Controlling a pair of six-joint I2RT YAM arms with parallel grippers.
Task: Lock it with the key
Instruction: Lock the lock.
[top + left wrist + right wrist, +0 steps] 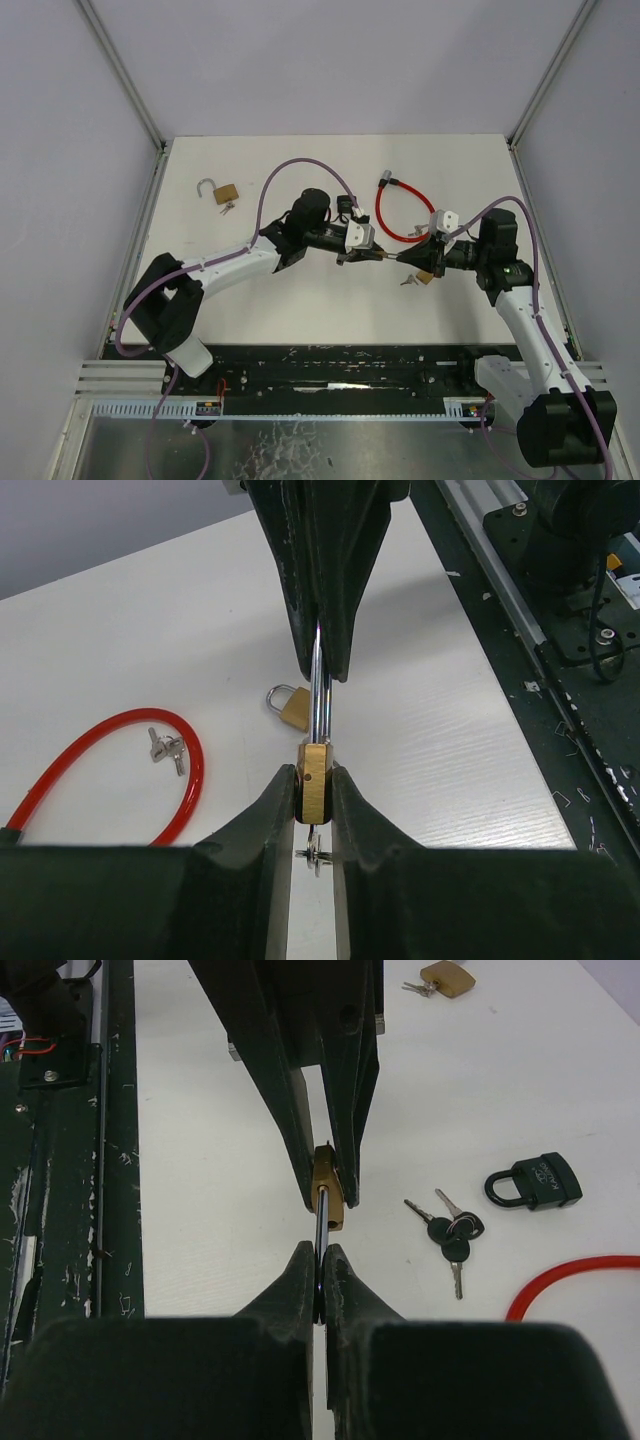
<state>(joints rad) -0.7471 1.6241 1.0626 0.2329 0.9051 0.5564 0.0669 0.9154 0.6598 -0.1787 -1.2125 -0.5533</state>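
Observation:
A small brass padlock (388, 256) hangs above the table between my two grippers. In the left wrist view its brass body (314, 780) is clamped between the fingers of my left gripper (314, 775), and its steel shackle (320, 695) runs up into the other gripper's fingers. A small key (316, 852) sticks out of the body's near end, between my left fingers. My right gripper (321, 1255) is shut on the shackle (323, 1222), with the brass body (328, 1185) just beyond it. In the top view my left gripper (372, 255) and my right gripper (408, 257) meet tip to tip.
A red cable lock (400, 215) lies behind the grippers, with keys (165, 748) inside its loop. Another brass padlock (425, 277) lies under the right gripper. An open brass padlock (222, 192) lies at the far left. A black padlock (535, 1180) and black-headed keys (450, 1235) lie nearby.

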